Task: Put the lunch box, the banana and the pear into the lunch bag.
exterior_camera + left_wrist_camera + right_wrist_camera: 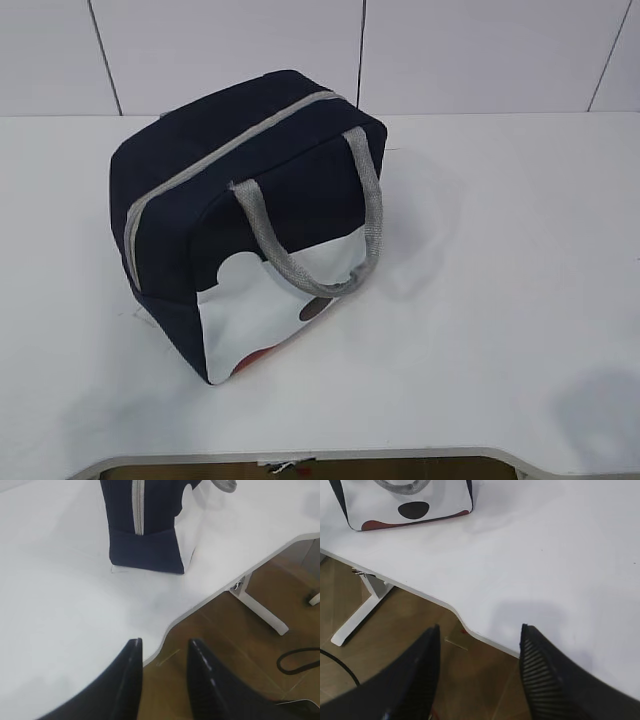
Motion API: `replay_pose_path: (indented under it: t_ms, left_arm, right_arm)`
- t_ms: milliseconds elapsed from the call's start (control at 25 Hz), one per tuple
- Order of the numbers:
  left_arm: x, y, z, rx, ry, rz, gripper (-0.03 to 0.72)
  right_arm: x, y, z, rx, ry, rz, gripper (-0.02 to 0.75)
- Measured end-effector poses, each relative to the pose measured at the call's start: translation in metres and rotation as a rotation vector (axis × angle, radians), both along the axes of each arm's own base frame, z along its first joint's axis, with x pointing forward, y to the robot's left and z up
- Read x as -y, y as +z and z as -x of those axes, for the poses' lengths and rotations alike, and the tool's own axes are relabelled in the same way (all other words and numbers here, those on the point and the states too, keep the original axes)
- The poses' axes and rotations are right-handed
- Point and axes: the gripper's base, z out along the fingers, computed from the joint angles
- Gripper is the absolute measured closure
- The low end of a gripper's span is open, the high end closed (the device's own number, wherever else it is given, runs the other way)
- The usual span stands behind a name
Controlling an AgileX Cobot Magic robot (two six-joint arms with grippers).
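Note:
The navy lunch bag [250, 190] stands on the white table [480, 250], left of the middle. Its grey zipper [230, 150] runs shut along the top and its grey handles [372, 200] hang over the white front panel. The lunch box, the banana and the pear are out of view. My left gripper [165, 642] hovers open over the table's front edge with nothing between its fingers, and the lunch bag [142, 535] is well ahead of it. My right gripper [480, 627] is open and empty too, over the same edge, with the lunch bag [410, 500] far off at upper left. Neither arm shows in the exterior view.
The table's front edge has a curved cut-out [300, 462]. Below it are brown floor, a white table leg [260, 610] and a black cable [295, 660]. White wall panels stand behind the table.

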Motion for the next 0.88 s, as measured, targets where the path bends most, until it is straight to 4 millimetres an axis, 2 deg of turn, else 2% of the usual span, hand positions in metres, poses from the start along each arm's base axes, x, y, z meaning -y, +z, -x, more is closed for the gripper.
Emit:
replay_pose_path:
  t_ms: [280, 640, 880]
  left_arm:
    - [-0.01, -0.001, -0.006, 0.005, 0.138, -0.015, 0.453]
    - [-0.011, -0.001, -0.007, 0.01, 0.177, -0.021, 0.453]
    - [-0.009, -0.001, -0.004, -0.002, 0.337, -0.003, 0.453]
  right_arm:
    - [0.0, 0.0, 0.0, 0.0, 0.0, 0.0, 0.322]
    - [0.0, 0.0, 0.0, -0.001, -0.001, -0.002, 0.322]
    - [-0.001, 0.0, 0.0, -0.002, -0.067, -0.001, 0.322]
